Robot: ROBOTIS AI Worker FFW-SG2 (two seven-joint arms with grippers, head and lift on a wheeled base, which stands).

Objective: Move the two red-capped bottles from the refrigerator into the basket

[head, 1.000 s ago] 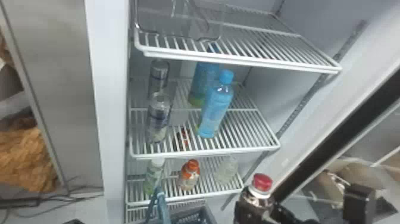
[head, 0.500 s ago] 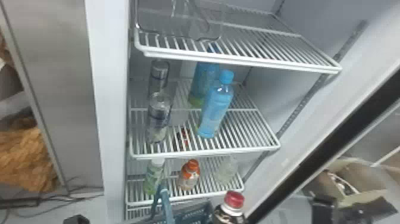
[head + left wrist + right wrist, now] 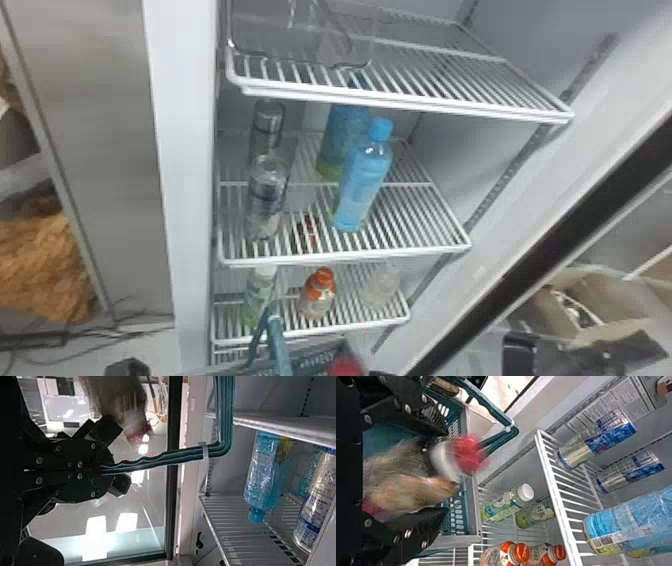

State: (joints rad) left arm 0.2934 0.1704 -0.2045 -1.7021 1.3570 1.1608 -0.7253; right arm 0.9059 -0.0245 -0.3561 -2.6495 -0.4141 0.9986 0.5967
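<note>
At the head view's bottom edge, a blurred red-capped bottle is over the basket, beside a dark part of my right gripper. In the right wrist view my right gripper has its fingers spread around the blurred bottle, above the basket. A black part of my left arm shows low at left. In the left wrist view my left gripper is shut on the basket handle; a blurred red-capped bottle is beyond it.
The refrigerator's middle shelf holds blue bottles and cans. An orange-capped bottle and a white-capped green bottle stand lower. The dark-edged door is at right, with cardboard boxes beyond.
In the head view the red-capped bottle and my right arm have moved left and down, bringing the bottle over the basket. The basket has stayed in about the same place at the bottom.
</note>
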